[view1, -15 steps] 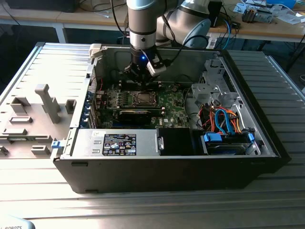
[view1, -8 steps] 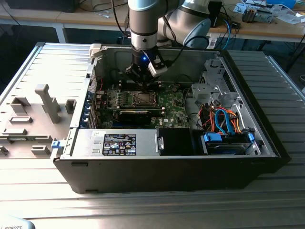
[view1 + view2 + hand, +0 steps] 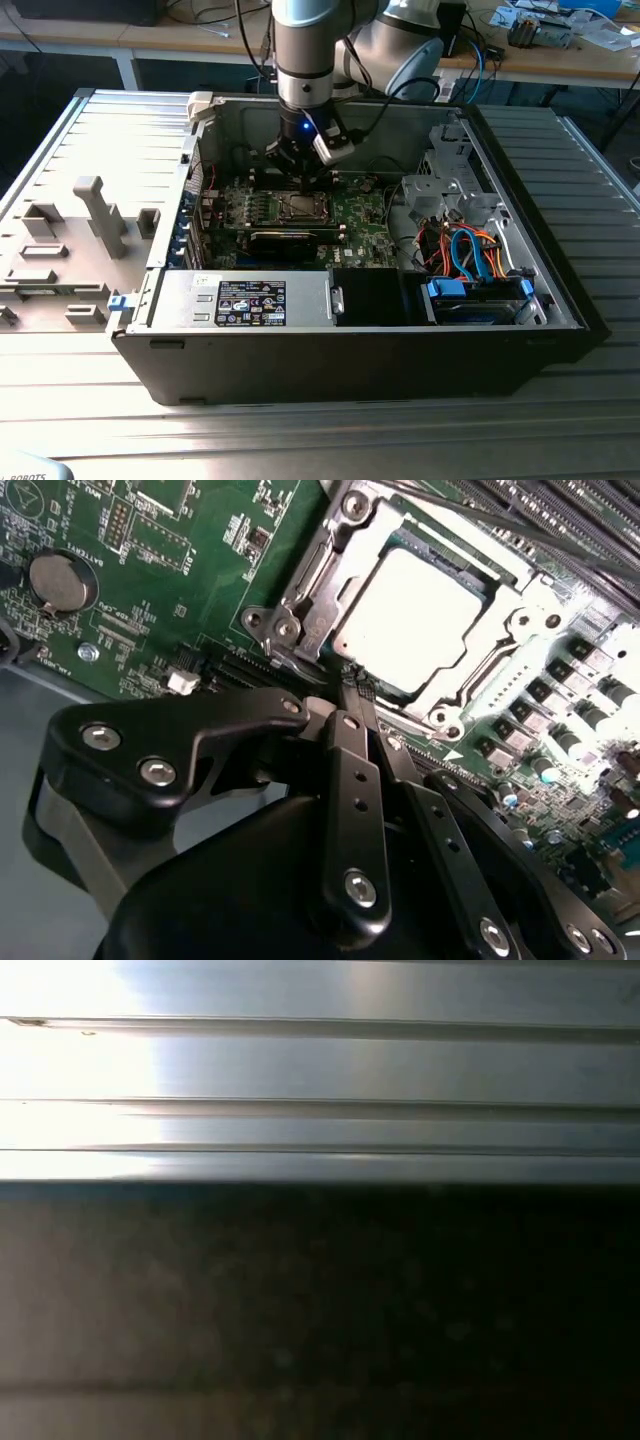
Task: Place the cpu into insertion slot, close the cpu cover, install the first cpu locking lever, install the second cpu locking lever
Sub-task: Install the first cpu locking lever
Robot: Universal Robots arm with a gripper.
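The cpu [image 3: 405,615] lies flat in the insertion slot [image 3: 300,600], its pale metal top facing up. The silvery cpu cover [image 3: 500,645] lies down around it, the chip showing through its window. A thin lever rod [image 3: 470,515] runs along the socket's far side. My gripper [image 3: 352,692] has its black fingers [image 3: 355,780] drawn together, tips at the socket's near edge by a corner screw [image 3: 285,628]. In the exterior view the gripper [image 3: 300,178] hangs just above the socket [image 3: 302,207] on the green motherboard [image 3: 360,215], inside the open computer case.
A coin battery [image 3: 62,580] sits on the board beside the socket. A black card [image 3: 290,240], a labelled power supply [image 3: 250,300] and a blue drive cage with cables [image 3: 475,290] crowd the case. Grey fixtures [image 3: 95,215] stand on the ribbed table at the exterior view's left.
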